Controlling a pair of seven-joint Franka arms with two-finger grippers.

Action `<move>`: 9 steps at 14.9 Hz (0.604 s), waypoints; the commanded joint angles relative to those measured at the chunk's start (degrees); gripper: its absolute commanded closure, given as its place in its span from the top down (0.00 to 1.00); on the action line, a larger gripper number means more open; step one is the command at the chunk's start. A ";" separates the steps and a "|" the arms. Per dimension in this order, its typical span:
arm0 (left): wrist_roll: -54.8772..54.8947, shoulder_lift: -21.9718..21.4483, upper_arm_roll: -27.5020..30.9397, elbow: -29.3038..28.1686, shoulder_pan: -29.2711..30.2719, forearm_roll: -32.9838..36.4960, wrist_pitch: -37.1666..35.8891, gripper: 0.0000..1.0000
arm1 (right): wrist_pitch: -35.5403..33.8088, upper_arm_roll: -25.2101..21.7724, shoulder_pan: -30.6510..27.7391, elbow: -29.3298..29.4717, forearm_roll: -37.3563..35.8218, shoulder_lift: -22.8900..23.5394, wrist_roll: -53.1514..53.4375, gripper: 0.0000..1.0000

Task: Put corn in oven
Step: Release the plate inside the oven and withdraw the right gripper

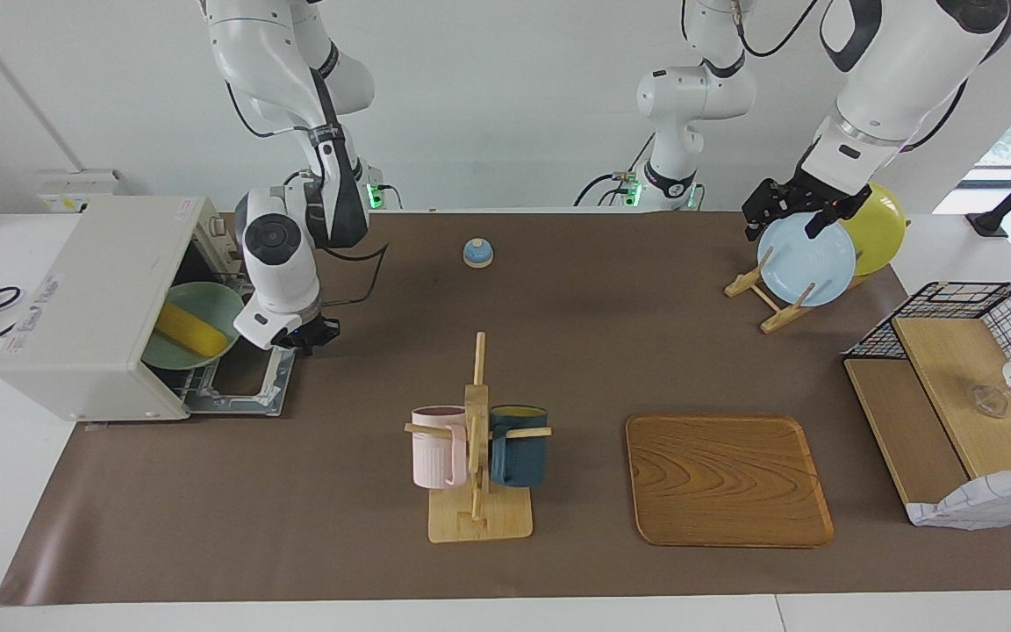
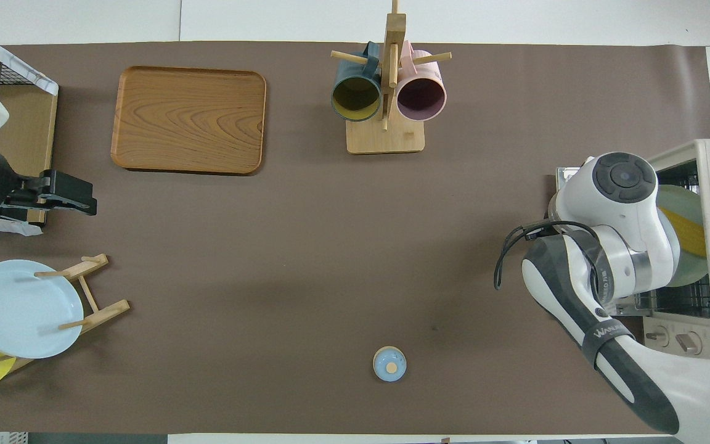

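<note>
The yellow corn lies on a pale green plate that rests on the wire rack inside the off-white oven. The oven's glass door is folded down flat on the table. In the overhead view a strip of the corn shows past the right arm. My right gripper is shut with nothing in it, hanging low beside the middle of the door's outer edge, apart from the corn. My left gripper waits open in the air by the plate rack.
A mug tree with a pink and a dark blue mug stands mid-table, beside a wooden tray. A small blue bell sits near the robots. A rack holds a blue plate and a yellow plate. A wire shelf stands at the left arm's end.
</note>
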 commanded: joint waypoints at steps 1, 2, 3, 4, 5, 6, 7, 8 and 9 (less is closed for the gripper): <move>0.11 -0.45 -0.33 0.31 0.55 0.96 -1.00 1.00 | 0.38 0.54 -1.26 -1.74 0.22 -1.41 0.42 0.00; 0.11 -0.45 -0.33 0.31 0.55 0.96 -1.00 1.00 | 0.55 0.54 -1.69 -2.09 0.22 -1.59 0.24 0.00; 0.11 -0.45 -0.33 0.31 0.55 0.96 -1.00 1.00 | 0.56 0.54 -1.96 -2.18 0.22 -1.68 -0.02 0.00; 0.11 -0.45 -0.33 0.31 0.55 0.96 -1.00 1.00 | 0.21 0.54 -1.96 -2.19 0.13 -1.68 -0.02 0.00; 0.11 -0.45 -0.33 0.31 0.55 0.96 -1.00 1.00 | -0.40 0.45 -1.96 -2.19 -0.39 -1.68 -0.20 0.00; 0.11 -0.45 -0.33 0.31 0.55 0.96 -1.00 1.00 | -1.54 0.45 -1.96 -2.01 -0.49 -1.76 -0.72 0.00; 0.11 -0.45 -0.33 0.31 0.55 0.96 -1.00 1.00 | -3.90 0.36 -1.96 -1.31 -0.75 -1.77 -1.42 0.00; 0.11 -0.45 -0.33 0.31 0.55 0.96 -1.00 1.00 | -6.19 0.36 -1.96 0.17 -1.27 -1.77 -2.21 0.00; 0.20 -0.45 -0.33 0.31 0.55 0.96 -1.00 1.00 | -8.73 0.19 -2.22 2.01 -2.58 -1.77 -3.96 0.00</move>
